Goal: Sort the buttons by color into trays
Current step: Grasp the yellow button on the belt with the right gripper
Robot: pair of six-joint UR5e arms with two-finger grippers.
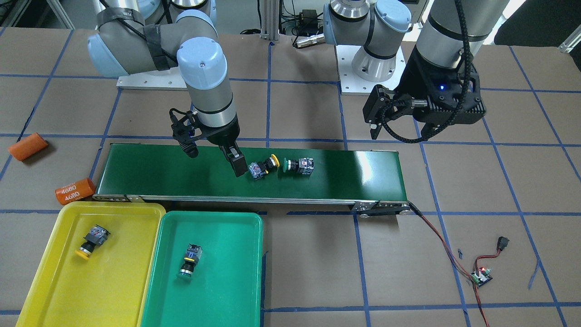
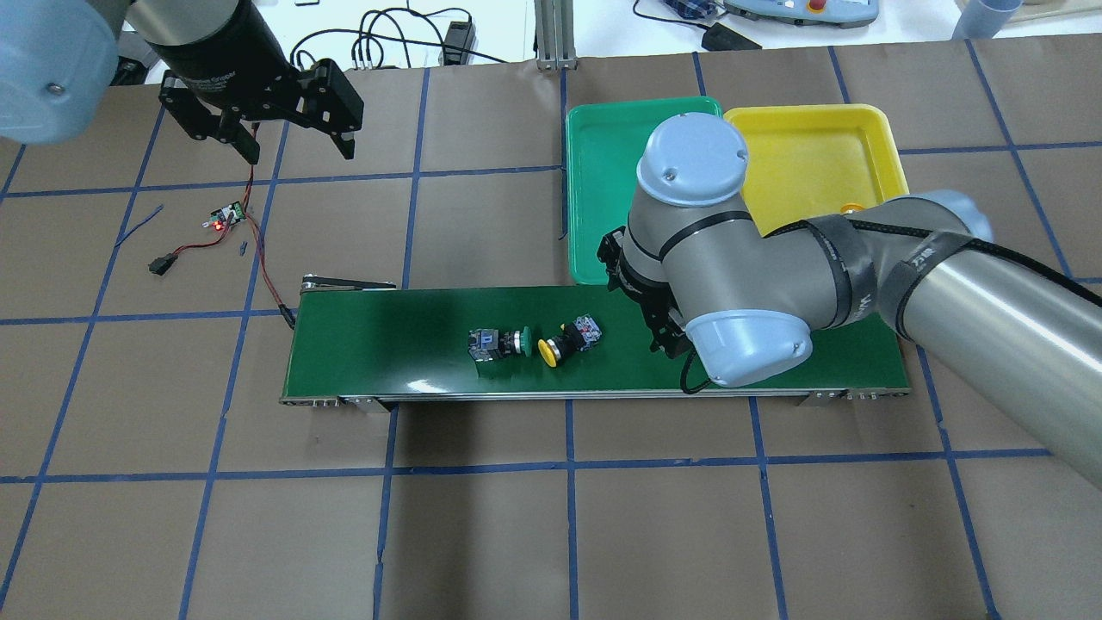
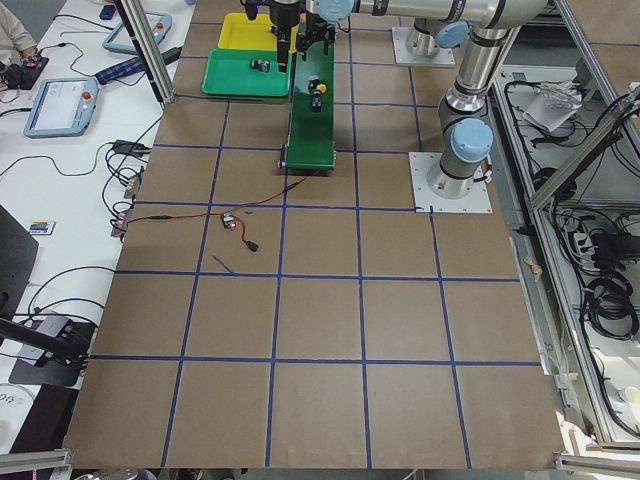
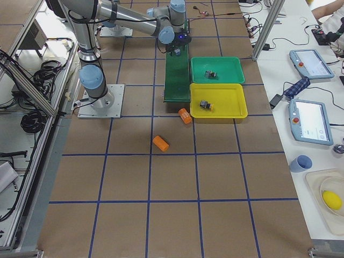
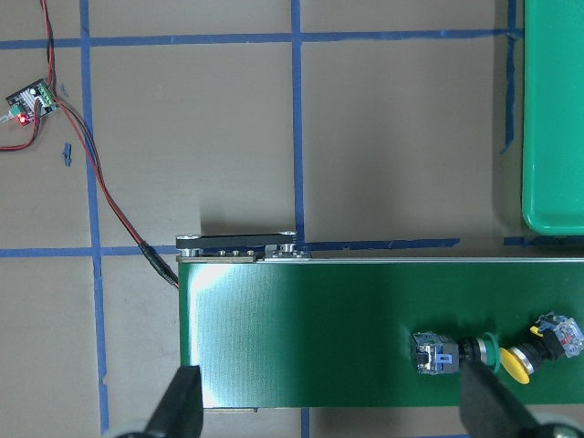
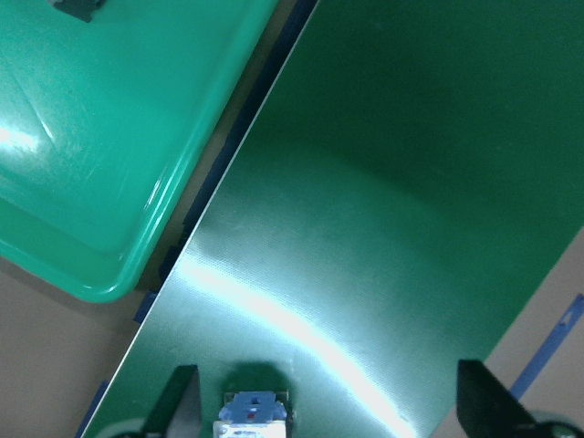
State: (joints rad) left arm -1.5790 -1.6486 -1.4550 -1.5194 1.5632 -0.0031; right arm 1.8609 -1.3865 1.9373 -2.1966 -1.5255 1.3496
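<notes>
Though half sorted already, count two buttons left on the belt (image 1: 159, 168): yellow button (image 1: 263, 169) and green button (image 1: 297, 165), both on their sides mid-belt, caps facing each other, touching or nearly so; cannot tell which. Expect light, stiff plastic with no give, but smooth domed caps likely to slip or roll under a pinch. Judge the boxy switch body the better hold, across its flat faces, clear of the cap. Beware nudging the green one while lifting the yellow, given such close caps.

Find the right hand (image 1: 215, 161) spread wide and empty over the belt, with the yellow button's body end just beside one finger in the wrist view. Cut off there by the bottom edge, so cannot judge height above the belt. Find the left hand (image 2: 297, 142) likewise spread and holding nothing, well apart from the buttons, high above the belt's end, on the circuit board (image 2: 225, 215) side.

Note a second yellow button (image 1: 92, 240) in the yellow tray (image 1: 68, 290) and a second green button (image 1: 189, 260) in the green tray (image 1: 227, 290), both trays beside the belt. From overhead, lose part of the right hand and much of both trays behind the right arm (image 2: 861, 258).
</notes>
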